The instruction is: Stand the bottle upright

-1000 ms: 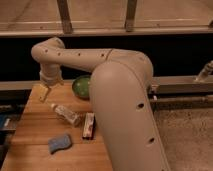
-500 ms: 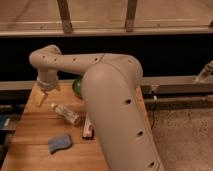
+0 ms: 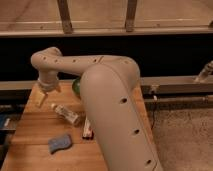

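The gripper [image 3: 48, 96] hung wide and empty near the far-left edge of the table [image 3: 30, 131], just beyond the lying bottle [image 3: 65, 114] (bare wood lay left of it).

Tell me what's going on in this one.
A robot arm reaches over a wooden table. Its hand is open and holds nothing. It hangs over the table's far left part, just above and behind the cap end of a small bottle. The bottle lies on its side, not yet stood up. A blue sponge and a bar lie nearby, and a green object is partly hidden behind the arm.
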Robot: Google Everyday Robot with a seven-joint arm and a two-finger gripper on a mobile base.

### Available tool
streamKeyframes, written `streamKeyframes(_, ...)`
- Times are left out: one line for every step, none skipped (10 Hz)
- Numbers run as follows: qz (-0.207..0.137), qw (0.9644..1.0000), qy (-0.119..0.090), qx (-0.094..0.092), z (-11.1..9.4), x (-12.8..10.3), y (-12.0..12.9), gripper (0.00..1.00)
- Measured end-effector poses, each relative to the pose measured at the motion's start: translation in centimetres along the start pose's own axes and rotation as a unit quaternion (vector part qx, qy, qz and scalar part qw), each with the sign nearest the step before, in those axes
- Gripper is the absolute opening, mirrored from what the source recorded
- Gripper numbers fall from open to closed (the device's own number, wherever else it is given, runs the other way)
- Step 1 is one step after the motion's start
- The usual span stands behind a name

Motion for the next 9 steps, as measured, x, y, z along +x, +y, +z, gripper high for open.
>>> streamKeyframes(0.0, 1.0, 0.0, 0.0, 0.0, 0.0, 0.0, 0.8)
streamKeyframes(0.0, 1.0, 0.0, 0.0, 0.0, 0.0, 0.0, 0.8)
streamKeyframes(0.001, 1.0, 0.0, -0.001, 0.0, 0.0, 0.0, 0.8)
streamKeyframes(-0.001, 1.0, 0.006, -0.004, 0.4, -0.2, 0.0, 0.8)
streamKeyframes(-0.005, 0.9999, 0.011, -0.01, 1.2, -0.6, 0.4, 0.8)
streamKeyframes(-0.009, 0.9997, 0.017, -0.018, 2.6, -1.1, 0.7, 0.8)
streamKeyframes(-0.006, 0.9992, 0.034, -0.021, 3.9, -1.1, 0.3, 0.8)
streamKeyframes(-0.006, 0.9985, 0.05, -0.023, 4.9, -1.2, 0.3, 0.8)
streamKeyframes(-0.008, 0.9979, 0.06, -0.023, 5.5, -1.6, 0.7, 0.8)
